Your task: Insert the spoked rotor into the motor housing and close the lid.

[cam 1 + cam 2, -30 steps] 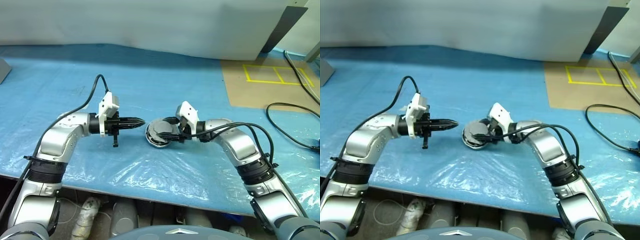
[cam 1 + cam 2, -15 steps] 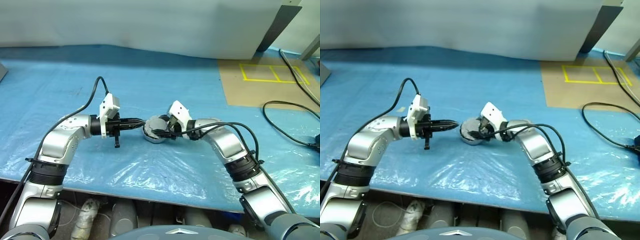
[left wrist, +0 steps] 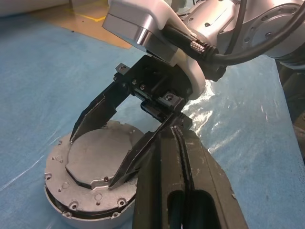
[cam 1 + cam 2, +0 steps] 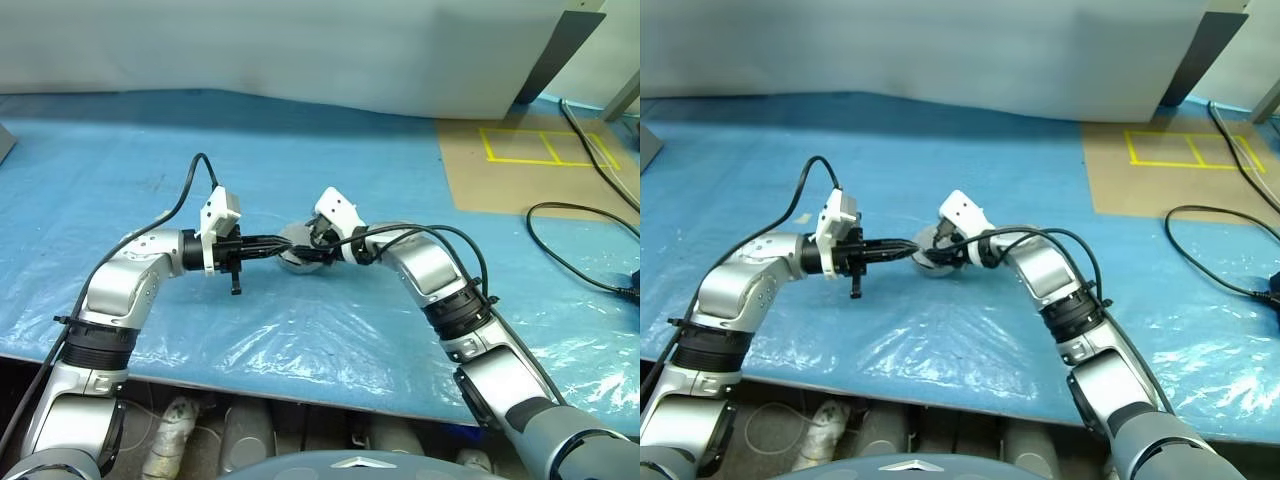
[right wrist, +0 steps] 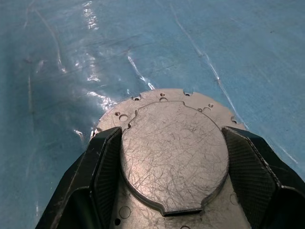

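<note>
A blue plastic-covered table [image 4: 420,330] fills the frame. Left of centre, the left gripper [image 4: 283,243] points rightward with its two black fingers pressed together, holding nothing. Just right of it at mid-frame sits the round silver motor housing [image 3: 90,174], flat side up on the plastic. The right gripper [image 5: 167,157] has its fingers spread wide, clasping the raised plate on the housing's top from both sides.
</note>
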`<action>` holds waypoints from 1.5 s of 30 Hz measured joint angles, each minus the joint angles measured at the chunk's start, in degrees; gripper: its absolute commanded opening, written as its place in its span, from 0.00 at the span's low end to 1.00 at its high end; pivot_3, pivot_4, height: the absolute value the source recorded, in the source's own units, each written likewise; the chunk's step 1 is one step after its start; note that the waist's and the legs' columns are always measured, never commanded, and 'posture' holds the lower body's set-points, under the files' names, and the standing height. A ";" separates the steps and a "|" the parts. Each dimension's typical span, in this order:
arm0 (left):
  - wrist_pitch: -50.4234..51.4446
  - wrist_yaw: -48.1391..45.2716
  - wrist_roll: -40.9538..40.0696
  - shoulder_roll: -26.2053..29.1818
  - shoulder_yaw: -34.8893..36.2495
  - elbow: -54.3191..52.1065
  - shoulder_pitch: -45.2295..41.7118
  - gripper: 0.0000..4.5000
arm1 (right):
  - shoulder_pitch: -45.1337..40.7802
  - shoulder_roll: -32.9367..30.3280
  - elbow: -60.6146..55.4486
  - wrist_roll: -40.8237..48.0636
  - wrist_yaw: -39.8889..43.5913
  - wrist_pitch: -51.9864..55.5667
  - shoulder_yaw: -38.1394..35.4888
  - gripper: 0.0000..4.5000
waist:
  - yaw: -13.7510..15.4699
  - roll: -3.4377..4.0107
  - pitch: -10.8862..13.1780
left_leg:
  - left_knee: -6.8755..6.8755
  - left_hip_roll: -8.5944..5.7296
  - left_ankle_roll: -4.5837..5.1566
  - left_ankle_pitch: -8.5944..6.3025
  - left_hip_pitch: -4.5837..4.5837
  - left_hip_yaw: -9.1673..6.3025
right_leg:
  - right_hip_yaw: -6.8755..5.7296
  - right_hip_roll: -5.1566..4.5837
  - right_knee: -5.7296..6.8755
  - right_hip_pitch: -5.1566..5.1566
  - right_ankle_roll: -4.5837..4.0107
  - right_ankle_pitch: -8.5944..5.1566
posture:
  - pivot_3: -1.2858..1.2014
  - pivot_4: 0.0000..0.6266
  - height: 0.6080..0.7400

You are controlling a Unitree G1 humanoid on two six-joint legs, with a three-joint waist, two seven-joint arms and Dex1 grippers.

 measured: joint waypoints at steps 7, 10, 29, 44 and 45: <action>-0.03 0.12 0.04 0.00 -0.14 0.35 0.00 0.00 | -0.85 3.63 3.32 -1.50 -4.18 0.93 -0.13 0.66 | -0.18 0.00 0.00 | -0.07 0.00 -0.01 -0.01 0.65 0.03 | 0.10 0.00 0.01 0.56 -0.03 0.01 | 0.52 0.24 1.00; -0.09 0.11 0.13 0.00 -0.26 0.46 0.00 0.00 | -1.02 4.55 4.10 -2.31 -5.40 0.92 0.09 0.66 | -0.19 0.00 -0.01 | -0.23 -0.01 -0.01 -0.01 1.00 0.06 | 0.14 -0.01 -0.01 0.80 -0.04 0.01 | 0.52 0.24 1.00; -1.21 0.01 1.35 0.16 -0.58 1.70 -0.79 0.00 | -2.08 6.32 7.61 -4.73 -7.15 -3.24 0.99 0.66 | -0.88 0.02 -0.02 | -0.38 -0.03 -0.03 0.00 0.81 0.09 | 0.16 0.00 -0.14 0.60 -0.08 0.03 | 0.52 0.24 1.00; -11.87 8.03 11.73 -4.16 -2.24 20.40 -6.35 0.00 | 2.87 4.43 3.17 -3.89 -6.03 -4.93 -1.65 0.66 | 0.31 0.05 -0.08 | -0.56 -0.07 -0.06 -0.02 0.77 0.06 | 0.08 -0.05 -0.44 0.75 0.00 0.00 | 0.52 0.24 1.00; -12.41 7.50 11.74 -4.20 -2.24 20.78 -6.33 0.00 | 3.22 4.22 2.67 -3.62 -5.86 -4.93 -2.15 0.66 | 0.51 0.05 -0.08 | -0.59 -0.07 -0.06 -0.02 0.75 0.06 | 0.04 -0.05 -0.44 0.75 -0.01 0.00 | 0.52 0.24 1.00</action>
